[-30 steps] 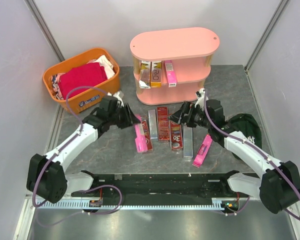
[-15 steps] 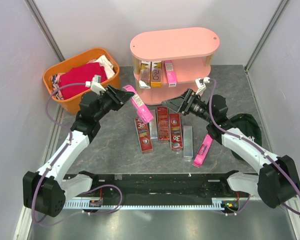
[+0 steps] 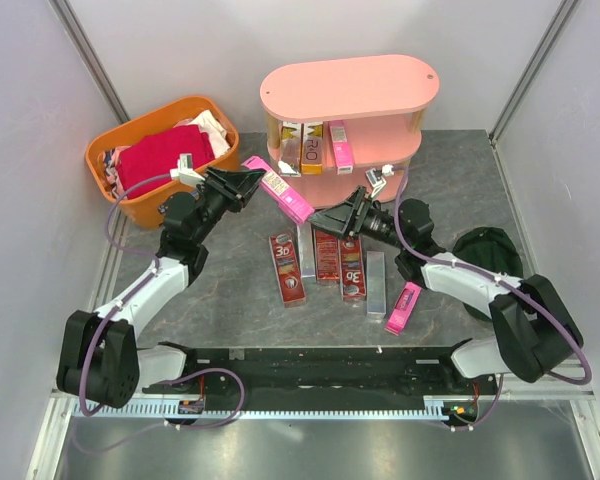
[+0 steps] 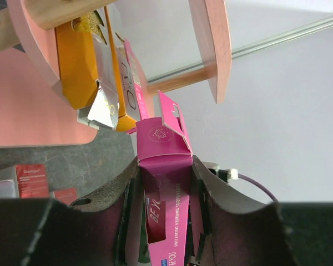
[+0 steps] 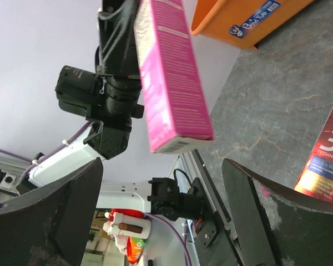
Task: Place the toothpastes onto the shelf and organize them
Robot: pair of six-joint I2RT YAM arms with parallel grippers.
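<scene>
While six loose cartons lie flat on the table just past the arm bases (three dark red, two silver-grey, one pink at the right), the live piece sits one row back: left gripper clamped on a bright pink carton, held clear of the table

Long axis in the top view runs diagonally, from the left fingers toward the right and the near side. Free end stops just short of the right gripper, not touching. Left wrist view shows an end flap standing open

Right gripper: jaws wide apart, empty, pointed left at that free end. Right wrist view has the carton's end ahead, between the two fingers but apart from both

Poses: left arm stretched forward, wrist raised, tool angled right. Right arm reaching forward then folded inward, well above the loose cartons

Beyond both: shelf. Middle tier carries three cartons laid end-out at its left end, room to their right. Right gripper is the nearer one, just in front of the bottom tier

Judgement: looks like a handover to the right arm, or a left-arm swing up to the middle tier. Either way the carton needs laying end-out to match the row, and the loose flap could snag
</scene>
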